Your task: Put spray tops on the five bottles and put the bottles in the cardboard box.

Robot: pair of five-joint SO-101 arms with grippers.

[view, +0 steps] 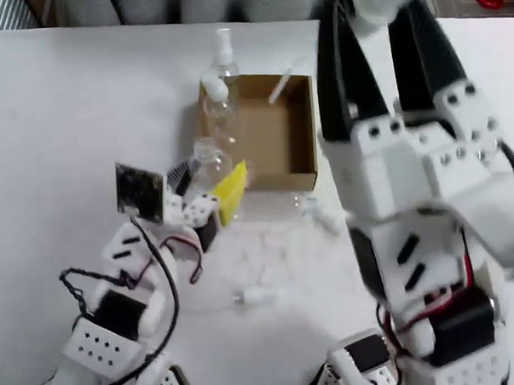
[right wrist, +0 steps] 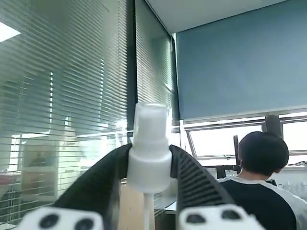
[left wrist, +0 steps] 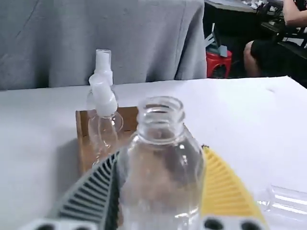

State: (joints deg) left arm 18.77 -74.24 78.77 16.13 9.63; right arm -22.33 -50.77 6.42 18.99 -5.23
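Left tool (left wrist: 159, 160) clamps the open bottle (left wrist: 160, 196) upright; right tool (right wrist: 149, 160) clamps a spray top (right wrist: 151, 124). Best line its tube (right wrist: 147, 211) over the neck (left wrist: 160, 112) before lowering.

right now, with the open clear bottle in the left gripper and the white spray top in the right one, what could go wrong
1. The white plastic spray top sits in the right gripper, raised well above the table; its thin dip tube could miss the narrow neck of the clear open bottle and bend.
2. The left gripper holds that bottle close to two capped clear bottles at the brown cardboard box; a swing might topple them.
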